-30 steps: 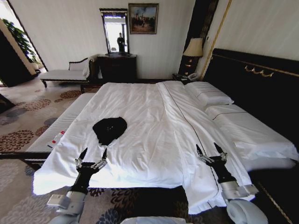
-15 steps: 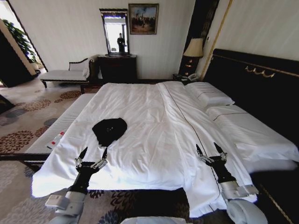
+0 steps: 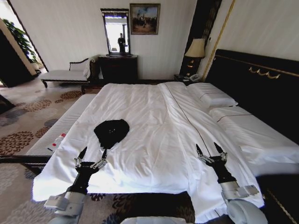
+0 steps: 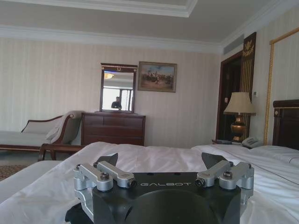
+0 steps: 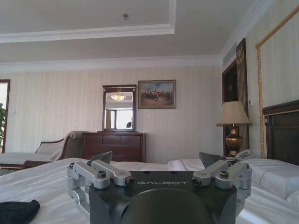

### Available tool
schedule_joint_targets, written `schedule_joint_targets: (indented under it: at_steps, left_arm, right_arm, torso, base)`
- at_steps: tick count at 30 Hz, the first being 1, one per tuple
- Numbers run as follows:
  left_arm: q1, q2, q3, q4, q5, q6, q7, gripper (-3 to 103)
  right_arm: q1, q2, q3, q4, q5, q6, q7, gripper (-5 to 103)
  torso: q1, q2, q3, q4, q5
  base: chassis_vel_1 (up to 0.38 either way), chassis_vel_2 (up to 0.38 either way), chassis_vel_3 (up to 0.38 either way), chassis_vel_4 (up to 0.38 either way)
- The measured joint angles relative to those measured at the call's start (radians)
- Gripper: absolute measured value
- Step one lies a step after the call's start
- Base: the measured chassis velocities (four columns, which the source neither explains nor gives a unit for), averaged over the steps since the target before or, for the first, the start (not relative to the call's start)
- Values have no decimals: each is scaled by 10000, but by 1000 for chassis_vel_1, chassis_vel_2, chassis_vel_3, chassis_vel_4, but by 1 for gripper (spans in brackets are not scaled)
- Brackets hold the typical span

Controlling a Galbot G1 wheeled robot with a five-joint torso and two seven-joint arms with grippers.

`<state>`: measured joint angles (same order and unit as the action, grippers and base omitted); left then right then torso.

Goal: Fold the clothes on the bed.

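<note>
The bed [image 3: 154, 121] stretched wide; left gripper [image 3: 92, 155] and right gripper [image 3: 209, 151] hovered spread-fingered, empty. The crumpled T-shirt [image 3: 111, 131] risked a bunched, multi-layer grab.

You see the black T-shirt [image 3: 111, 132] lying crumpled in a small dark heap on the white duvet, not spread flat. It sits on the near left part of the bed [image 3: 154, 121], well apart from the pillows. The bed is large, with a dark tall headboard on the right side.
</note>
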<state>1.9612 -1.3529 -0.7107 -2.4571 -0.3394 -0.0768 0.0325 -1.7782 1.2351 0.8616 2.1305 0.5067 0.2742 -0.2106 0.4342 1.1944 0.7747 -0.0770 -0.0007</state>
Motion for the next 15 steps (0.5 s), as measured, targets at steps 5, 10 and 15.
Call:
schedule_joint_targets:
  at_steps: [5,10,15]
  left_arm:
    - [13,-25,1,0,24,-27,0,100]
    - [16,-40,7,43,58,-47,0,100]
    - [29,-89,37,121,128,-95,-2,100]
  right_arm:
    - [-17,18,4,14,-5,22,-2,100]
    - [-20,43,11,12,-34,27,2,100]
    - [-20,78,11,-5,-71,35,3,100]
  torso:
    - [0,0,0,1,0]
    - [0,0,0,0,1]
    - [0,0,0,0,0]
  base:
    - [20,54,-13,-62]
    - [28,104,-48,-122]
    - [101,174,-89,-165]
